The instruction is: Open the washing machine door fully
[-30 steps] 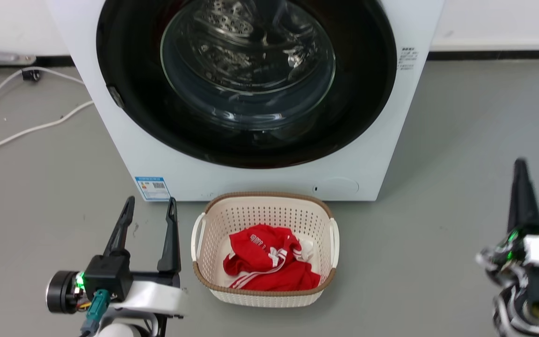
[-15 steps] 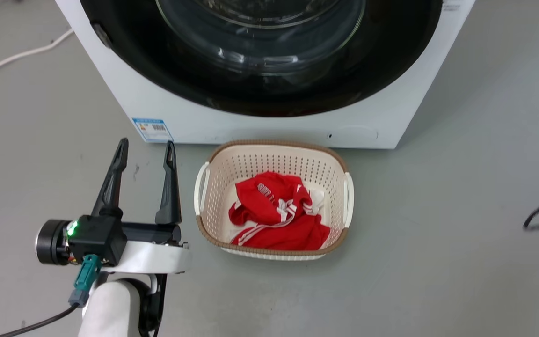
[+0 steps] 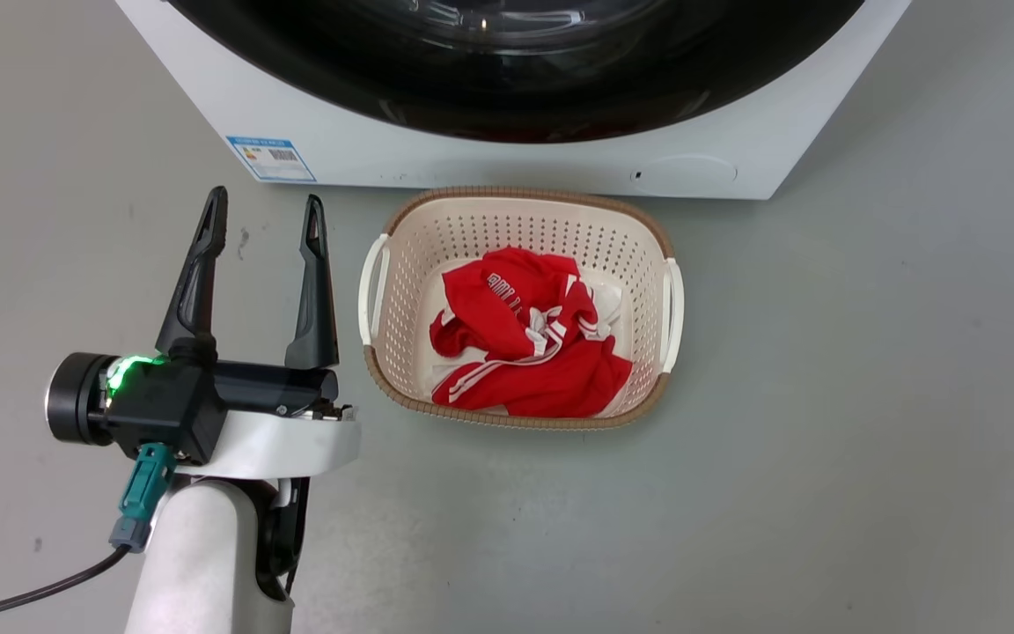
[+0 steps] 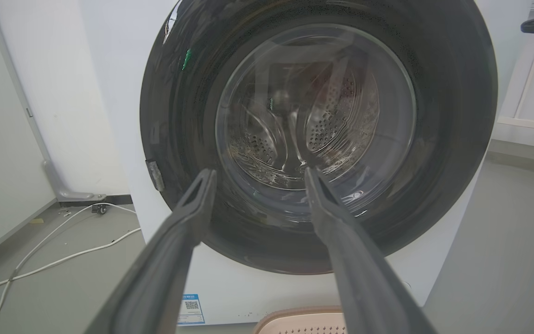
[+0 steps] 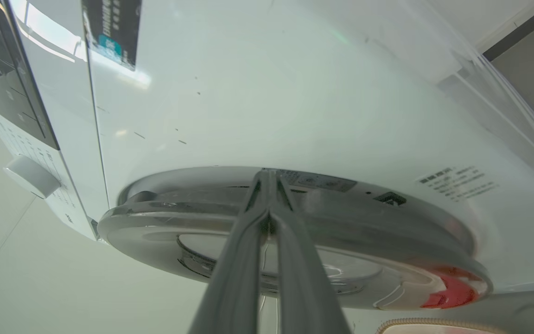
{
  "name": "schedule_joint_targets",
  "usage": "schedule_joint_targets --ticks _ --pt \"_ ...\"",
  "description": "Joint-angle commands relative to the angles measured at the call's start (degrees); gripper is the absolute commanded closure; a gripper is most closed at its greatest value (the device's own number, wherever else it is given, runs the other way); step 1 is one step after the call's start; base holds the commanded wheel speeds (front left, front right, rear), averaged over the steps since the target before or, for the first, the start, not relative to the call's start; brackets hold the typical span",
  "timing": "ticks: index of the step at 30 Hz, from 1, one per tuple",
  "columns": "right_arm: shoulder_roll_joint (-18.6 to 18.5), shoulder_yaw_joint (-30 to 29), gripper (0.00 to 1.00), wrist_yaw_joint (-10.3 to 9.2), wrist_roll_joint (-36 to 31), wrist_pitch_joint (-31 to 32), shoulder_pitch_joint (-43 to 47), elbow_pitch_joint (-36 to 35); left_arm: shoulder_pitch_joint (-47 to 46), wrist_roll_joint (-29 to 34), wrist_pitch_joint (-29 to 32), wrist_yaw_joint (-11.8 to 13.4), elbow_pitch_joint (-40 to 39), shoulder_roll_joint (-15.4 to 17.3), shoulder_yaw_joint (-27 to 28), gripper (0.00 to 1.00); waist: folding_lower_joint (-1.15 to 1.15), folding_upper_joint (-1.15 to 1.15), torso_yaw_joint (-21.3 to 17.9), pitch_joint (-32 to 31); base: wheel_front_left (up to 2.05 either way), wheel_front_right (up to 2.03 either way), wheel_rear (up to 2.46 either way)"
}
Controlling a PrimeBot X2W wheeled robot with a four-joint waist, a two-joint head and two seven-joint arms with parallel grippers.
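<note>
- Hovering over the smooth grey floor [image 3: 824,440], the left gripper [image 3: 266,204] has its two long dark fingers spread apart and holds nothing.
- Just beside it sits a cream perforated basket [image 3: 525,192] with a brown rim, and a crumpled red garment [image 3: 525,352] lies inside.
- Behind the basket stands the boxy white washing machine [image 3: 472,163]. Its glossy black round door [image 4: 452,139] lies flat against the front, bulging clear at the centre.
- At the door's rim, the right gripper [image 5: 267,175] has its fingers pressed together on nothing.
- White cables [image 4: 63,260] trail across the floor beside the machine.
</note>
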Motion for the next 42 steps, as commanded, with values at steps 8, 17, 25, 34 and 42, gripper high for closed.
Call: schedule_joint_targets --ticks 8,17,25,34,42 --pt "2.12 3.02 1.0 0.0 -6.68 4.95 -9.95 9.42 -2.54 0.31 -0.14 -0.35 -0.77 -0.08 0.25 0.0 -0.01 0.0 0.17 3.94 0.0 0.0 0.0" --pt "4.58 3.95 1.0 0.01 -7.74 12.29 -11.84 13.17 -3.35 0.49 -0.14 -0.3 -0.29 -0.13 0.11 0.0 -0.01 0.0 0.1 4.73 0.0 0.0 0.0" --pt "4.11 3.53 1.0 0.0 -5.52 21.91 -7.59 9.94 -2.2 0.3 -0.14 -0.12 0.64 -0.17 -0.2 0.0 -0.01 0.0 -0.32 2.5 0.0 0.0 0.0" --pt "5.7 3.41 1.0 0.01 -2.52 31.55 -0.04 5.1 -0.24 -0.05 -0.14 -0.15 2.44 -0.22 -0.78 0.0 -0.01 0.0 -0.59 -2.3 0.0 0.0 0.0" --pt "9.03 4.09 1.0 0.0 0.2 38.38 10.86 -1.37 3.59 -0.17 -0.14 -0.44 4.53 -0.23 -1.7 0.0 -0.01 0.0 -0.75 -8.79 0.0 0.0 0.0"
